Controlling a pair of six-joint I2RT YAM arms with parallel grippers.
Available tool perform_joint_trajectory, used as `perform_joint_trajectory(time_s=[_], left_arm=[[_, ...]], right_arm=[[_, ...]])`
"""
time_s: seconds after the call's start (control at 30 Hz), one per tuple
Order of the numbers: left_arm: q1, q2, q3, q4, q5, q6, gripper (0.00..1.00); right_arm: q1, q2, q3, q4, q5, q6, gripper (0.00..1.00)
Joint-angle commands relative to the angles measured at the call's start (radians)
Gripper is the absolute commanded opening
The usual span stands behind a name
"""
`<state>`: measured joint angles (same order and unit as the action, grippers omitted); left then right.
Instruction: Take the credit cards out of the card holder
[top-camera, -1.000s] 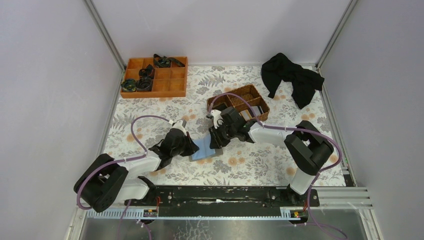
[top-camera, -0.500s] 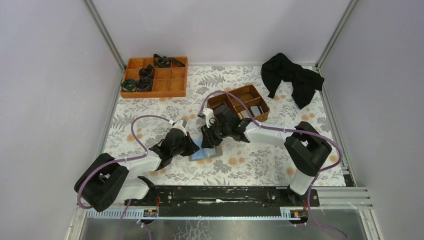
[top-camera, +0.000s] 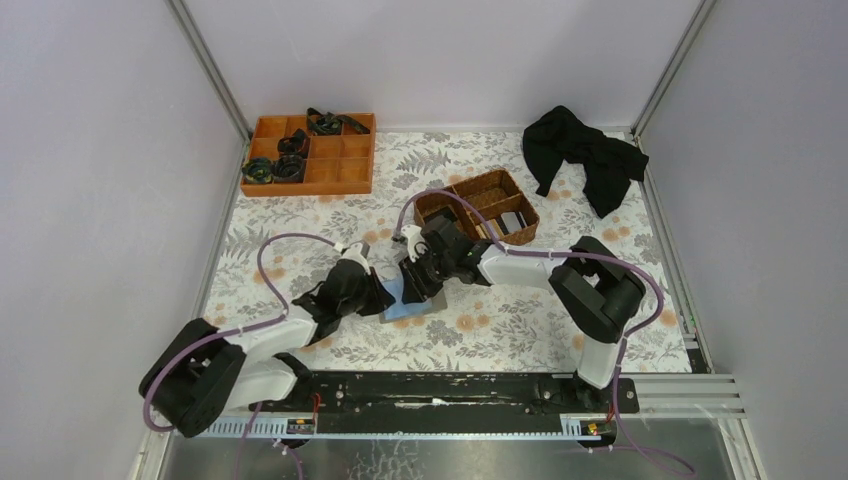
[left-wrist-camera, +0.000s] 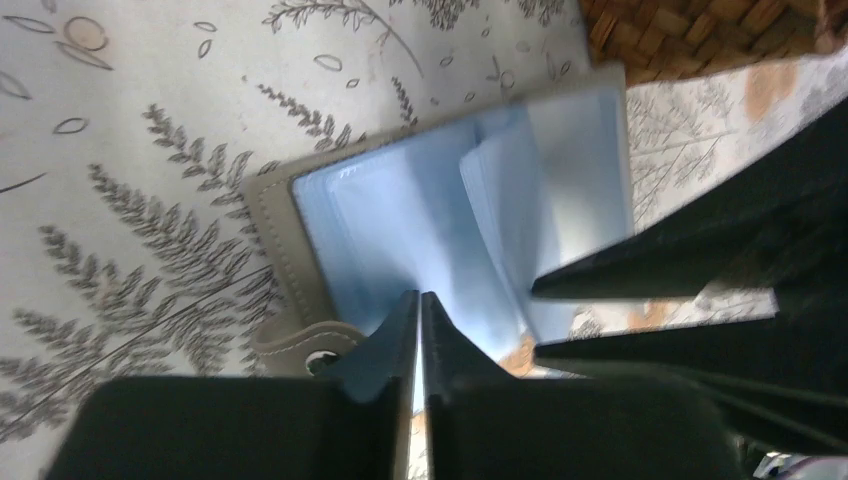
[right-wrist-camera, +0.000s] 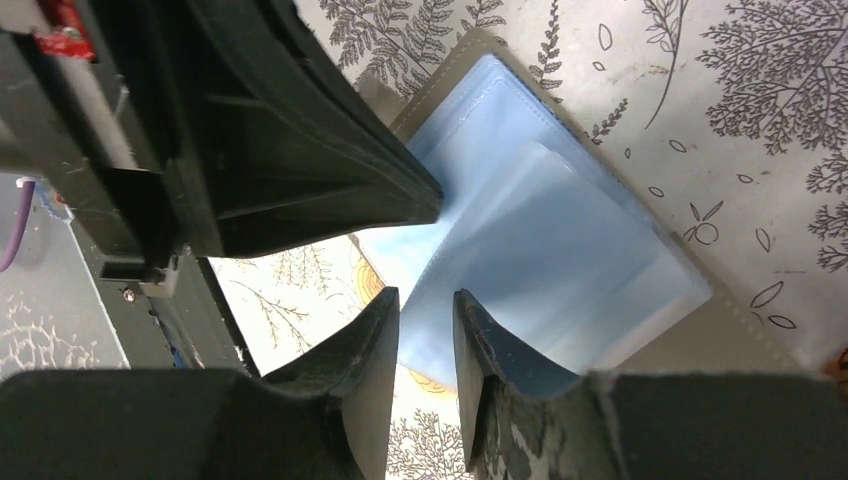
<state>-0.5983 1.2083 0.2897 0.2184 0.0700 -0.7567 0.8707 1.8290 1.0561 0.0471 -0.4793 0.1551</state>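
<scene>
The card holder (top-camera: 408, 306) lies open on the floral cloth, with pale blue clear sleeves (left-wrist-camera: 400, 210) inside a beige stitched border and a snap strap (left-wrist-camera: 300, 345). My left gripper (left-wrist-camera: 419, 297) is shut, its tips resting on the holder's near edge. My right gripper (right-wrist-camera: 425, 300) comes from the opposite side. It stands partly open, with the edge of a raised sleeve (right-wrist-camera: 560, 230) passing between its fingers. No card shows in the sleeves. Dark and grey credit cards (top-camera: 510, 222) lie in the wicker basket (top-camera: 462, 190).
An orange divided tray (top-camera: 340, 170) holding dark coiled items sits at the back left. A black cloth (top-camera: 585, 150) is heaped at the back right. The basket stands just behind the right gripper. Grey walls close in three sides.
My right gripper has slid left over the card holder, closer to the left gripper. The left gripper has stayed shut at the holder's edge.
</scene>
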Motion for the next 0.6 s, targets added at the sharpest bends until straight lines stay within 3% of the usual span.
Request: perform_joint_trajectory(time_s=[0.0, 0.1, 0.17, 0.37, 0.57], left_arm=[[0.003, -0.109, -0.032, -0.121, -0.048, -0.008, 0.21], [0.003, -0.246, -0.055, -0.118, -0.078, -0.039, 0.54], [0.002, -0.344, -0.078, -0.112, -0.113, -0.059, 0.68], [0.005, -0.556, -0.09, -0.158, -0.186, -0.056, 0.9], [0.006, -0.56, -0.039, -0.233, -0.243, -0.046, 0.92]], right_arm=[[0.006, -0.051, 0.015, 0.025, 0.053, -0.007, 0.39], [0.006, -0.134, -0.011, 0.022, 0.094, -0.02, 0.52], [0.005, -0.19, -0.033, 0.024, 0.118, -0.026, 0.57], [0.004, -0.352, -0.136, 0.086, 0.298, -0.034, 0.83], [-0.076, -0.454, -0.197, 0.066, 0.431, -0.021, 0.86]])
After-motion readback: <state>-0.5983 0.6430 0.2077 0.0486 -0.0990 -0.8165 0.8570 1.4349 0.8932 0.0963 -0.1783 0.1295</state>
